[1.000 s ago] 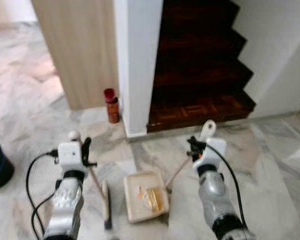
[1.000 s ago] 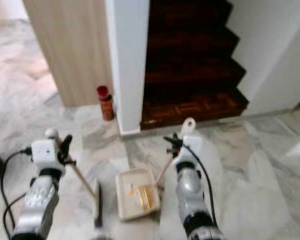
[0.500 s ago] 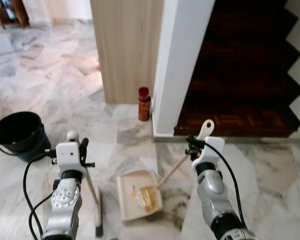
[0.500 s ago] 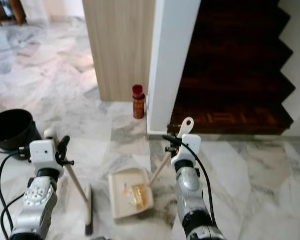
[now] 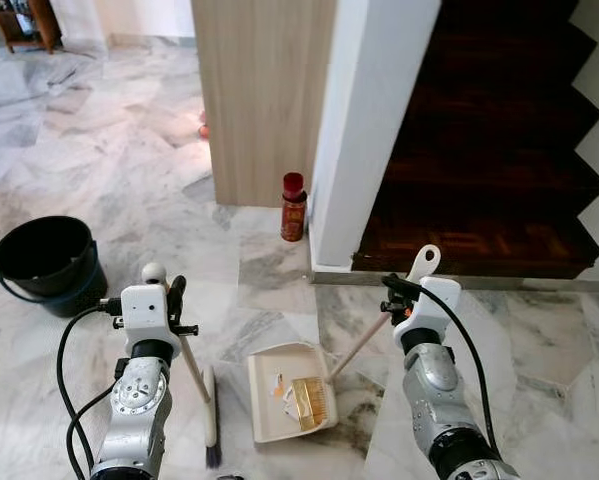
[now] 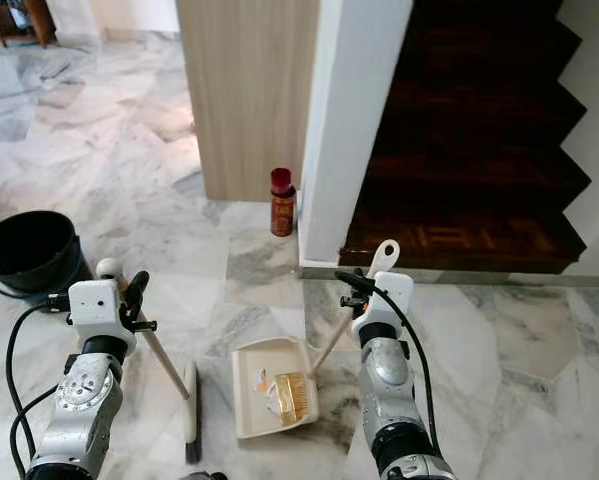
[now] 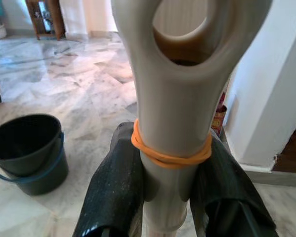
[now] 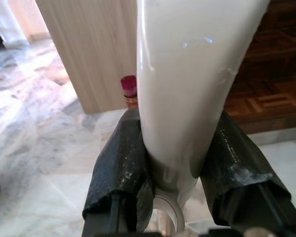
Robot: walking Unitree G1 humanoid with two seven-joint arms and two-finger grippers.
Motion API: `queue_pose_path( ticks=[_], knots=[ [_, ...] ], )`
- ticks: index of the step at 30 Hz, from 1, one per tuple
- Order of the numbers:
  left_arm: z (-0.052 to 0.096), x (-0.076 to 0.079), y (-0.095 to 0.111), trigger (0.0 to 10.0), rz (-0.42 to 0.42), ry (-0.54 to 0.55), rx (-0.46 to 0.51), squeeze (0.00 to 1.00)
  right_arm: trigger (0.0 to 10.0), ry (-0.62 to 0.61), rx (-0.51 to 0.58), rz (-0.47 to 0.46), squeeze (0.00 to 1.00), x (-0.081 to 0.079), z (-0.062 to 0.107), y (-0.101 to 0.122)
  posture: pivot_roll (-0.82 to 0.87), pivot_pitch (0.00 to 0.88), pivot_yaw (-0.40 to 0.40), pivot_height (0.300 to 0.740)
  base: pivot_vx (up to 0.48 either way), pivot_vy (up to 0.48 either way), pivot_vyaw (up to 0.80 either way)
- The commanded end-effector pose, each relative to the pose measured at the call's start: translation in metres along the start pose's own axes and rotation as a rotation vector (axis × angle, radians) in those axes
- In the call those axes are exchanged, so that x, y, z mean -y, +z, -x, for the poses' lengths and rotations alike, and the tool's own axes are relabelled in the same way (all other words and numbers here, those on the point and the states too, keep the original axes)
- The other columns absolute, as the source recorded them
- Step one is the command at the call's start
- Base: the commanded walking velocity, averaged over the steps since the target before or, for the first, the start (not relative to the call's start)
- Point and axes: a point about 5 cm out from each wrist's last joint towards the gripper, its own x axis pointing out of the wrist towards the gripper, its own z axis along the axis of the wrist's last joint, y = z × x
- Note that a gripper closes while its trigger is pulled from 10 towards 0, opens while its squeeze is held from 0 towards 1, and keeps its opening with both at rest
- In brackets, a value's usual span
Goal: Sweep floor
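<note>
The floor is grey-veined marble (image 5: 99, 160), seen from above in the head views. The left gripper (image 5: 172, 305), in the lower left of the frame, has its two black fingers (image 7: 115, 190) pressed against either side of the cream broom handle (image 7: 172, 123), which carries an orange rubber band (image 7: 170, 154) just above the grip. From there the broom (image 5: 210, 412) runs down to its head on the floor, dark bristles at the bottom edge of the frame. The right gripper (image 5: 391, 290), lower right of centre, clamps the pale dustpan handle (image 8: 192, 89) between its fingers (image 8: 120, 168); the handle's looped end rises above the wrist. The cream dustpan (image 5: 291, 392) rests on the marble between the two arms, just beside the broom head, and holds a yellowish scrap (image 5: 310, 397) with some smaller pale bits whose nature I cannot make out at this size. A black bucket (image 5: 47, 262) stands at the left edge of the frame, well apart from the pan. A red canister (image 5: 293, 207) stands at the middle of the frame, at the foot of a white pillar (image 5: 364, 120) and beside a wood-grain panel (image 5: 259, 90). Dark wooden stairs (image 5: 489, 150) occupy the upper right.
</note>
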Motion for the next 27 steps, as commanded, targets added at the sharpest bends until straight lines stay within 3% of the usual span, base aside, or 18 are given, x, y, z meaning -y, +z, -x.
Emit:
queue_pose_path(
  ticks=[1, 27],
  knots=[
    [-0.004, 0.0021, 0.0089, 10.0, 0.001, -0.006, 0.037, 0.0, 10.0, -0.02, 0.022, -0.013, 0.0, 0.005, -0.0033, 0.0064, 0.07, 0.058, -0.062, 0.74, 0.0, 0.292, 0.0],
    [-0.0016, 0.0036, 0.0063, 10.0, 0.007, -0.008, 0.029, 0.0, 10.0, -0.004, 0.025, -0.012, 0.0, 0.004, -0.0022, 0.0056, 0.06, 0.024, -0.057, 0.74, 0.0, 0.295, 0.0]
  ],
)
